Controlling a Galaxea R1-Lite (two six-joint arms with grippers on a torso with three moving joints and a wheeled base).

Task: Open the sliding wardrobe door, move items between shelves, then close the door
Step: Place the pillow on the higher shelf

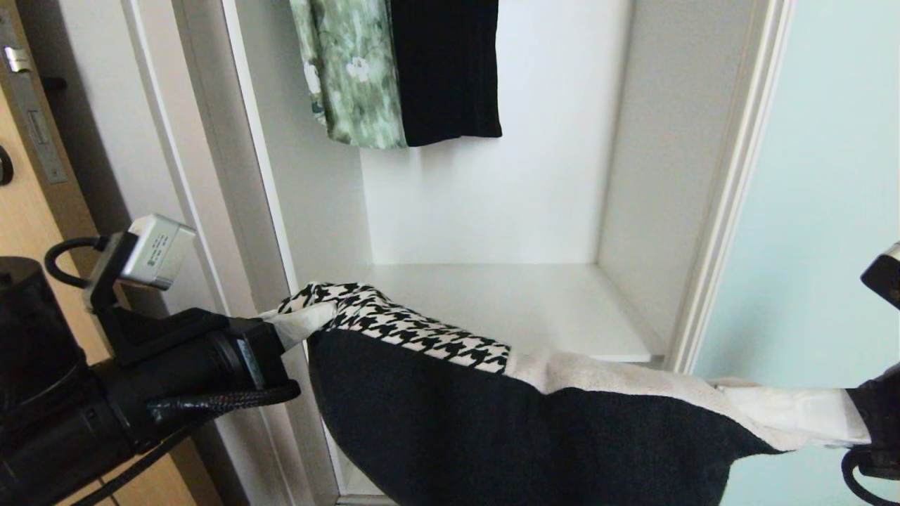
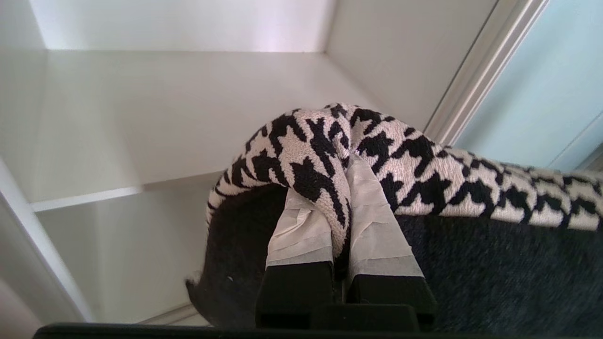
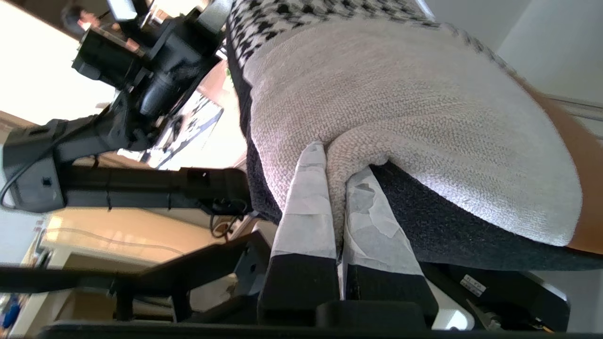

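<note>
The cushion point(image 1: 492, 414) hangs between my two grippers in front of the open white wardrobe, its black side facing me. Its houndstooth end point(image 2: 424, 160) is pinched in my left gripper point(image 1: 309, 320) point(image 2: 330, 188), which is shut on a fold at the corner. My right gripper point(image 1: 773, 411) point(image 3: 337, 162) is shut on the grey-beige end point(image 3: 400, 103). The houndstooth corner lies just over the front edge of a white shelf point(image 1: 520, 302) point(image 2: 188, 108). The sliding wardrobe door point(image 1: 830, 211) point(image 2: 541, 94), pale aqua glass, stands slid away at the right.
A green floral garment point(image 1: 351, 70) and a black garment point(image 1: 446, 70) hang above the shelf at the back. A tan wood door point(image 1: 28, 232) stands at the far left. The wardrobe's white side walls point(image 1: 647, 176) bound the compartment.
</note>
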